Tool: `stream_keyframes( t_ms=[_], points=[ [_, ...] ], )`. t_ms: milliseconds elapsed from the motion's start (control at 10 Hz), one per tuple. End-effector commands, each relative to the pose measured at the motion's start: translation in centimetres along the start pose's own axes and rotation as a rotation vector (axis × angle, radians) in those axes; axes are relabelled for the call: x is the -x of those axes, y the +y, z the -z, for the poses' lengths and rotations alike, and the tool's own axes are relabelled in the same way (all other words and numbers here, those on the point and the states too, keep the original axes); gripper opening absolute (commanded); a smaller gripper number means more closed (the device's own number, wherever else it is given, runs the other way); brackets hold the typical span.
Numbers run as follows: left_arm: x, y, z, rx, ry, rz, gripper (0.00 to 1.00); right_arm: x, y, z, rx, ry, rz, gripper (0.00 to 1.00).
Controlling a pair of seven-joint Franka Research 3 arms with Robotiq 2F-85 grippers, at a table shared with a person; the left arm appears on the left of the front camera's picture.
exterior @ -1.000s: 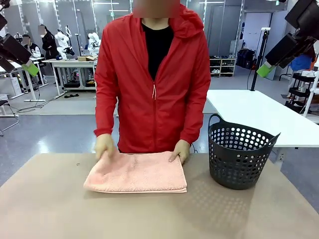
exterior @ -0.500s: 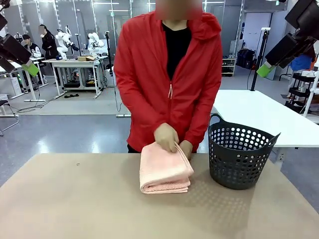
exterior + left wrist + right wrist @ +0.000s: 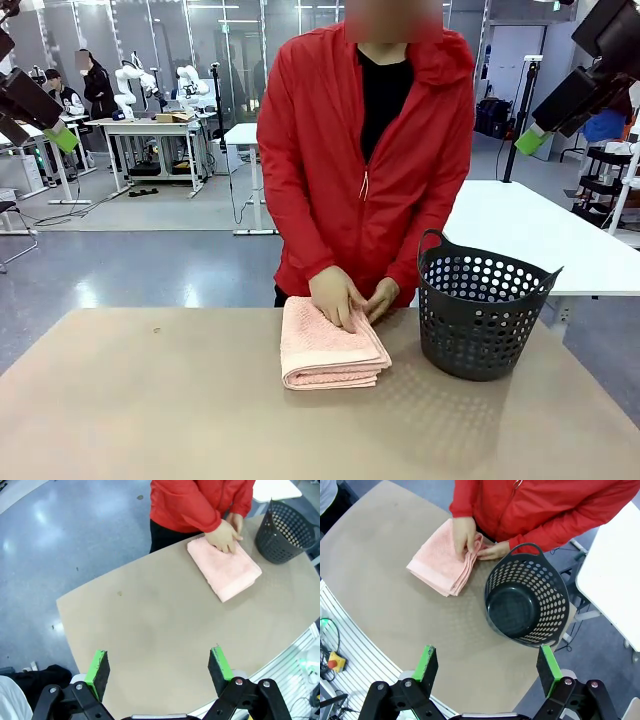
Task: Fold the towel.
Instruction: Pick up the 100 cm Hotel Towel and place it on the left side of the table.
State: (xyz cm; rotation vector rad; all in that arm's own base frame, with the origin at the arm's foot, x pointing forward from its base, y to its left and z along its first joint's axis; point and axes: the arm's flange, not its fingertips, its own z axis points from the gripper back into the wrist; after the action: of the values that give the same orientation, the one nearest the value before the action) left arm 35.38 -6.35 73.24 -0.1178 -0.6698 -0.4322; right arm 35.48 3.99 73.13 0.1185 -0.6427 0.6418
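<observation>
Left gripper (image 3: 159, 666): raised high above the near side of the table (image 3: 150, 630), jaws spread wide, nothing between the green pads. Right gripper (image 3: 490, 669): likewise raised and spread wide, empty, above the near table edge just in front of the dark basket (image 3: 526, 601).

Towel (image 3: 330, 347): lies on the table at the far side, directly in front of the person, just left of the basket and apart from it. Folded into a compact, multi-layered packet. Person's two hands — one (image 3: 336, 297) flat on the far end of the packet, the other (image 3: 381, 297) at its far right corner — press the layers together.

Step in hand, by judgement: final flattening of the fold. To do well:
- keep the palm flat and sweep from the far end toward the near end;
- align the stacked edges before release — the layers show along the right side;
- avoid dragging the packet toward the basket.

Orientation: long axis runs from the person toward the robot, slightly angled; stacked layers visible at the near end.
</observation>
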Motion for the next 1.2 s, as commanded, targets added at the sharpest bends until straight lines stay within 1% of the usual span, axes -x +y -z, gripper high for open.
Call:
stream_keyframes(
  t_ms=[0,1100],
  points=[
    [-0.30,0.08,-0.27,0.000,0.013,0.006,1.00,0.07,-0.11,-0.21,-0.002,0.005,-0.008,1.00],
    [-0.30,0.08,-0.27,0.000,0.013,0.006,1.00,0.07,-0.11,-0.21,-0.002,0.005,-0.008,1.00]
  ],
)
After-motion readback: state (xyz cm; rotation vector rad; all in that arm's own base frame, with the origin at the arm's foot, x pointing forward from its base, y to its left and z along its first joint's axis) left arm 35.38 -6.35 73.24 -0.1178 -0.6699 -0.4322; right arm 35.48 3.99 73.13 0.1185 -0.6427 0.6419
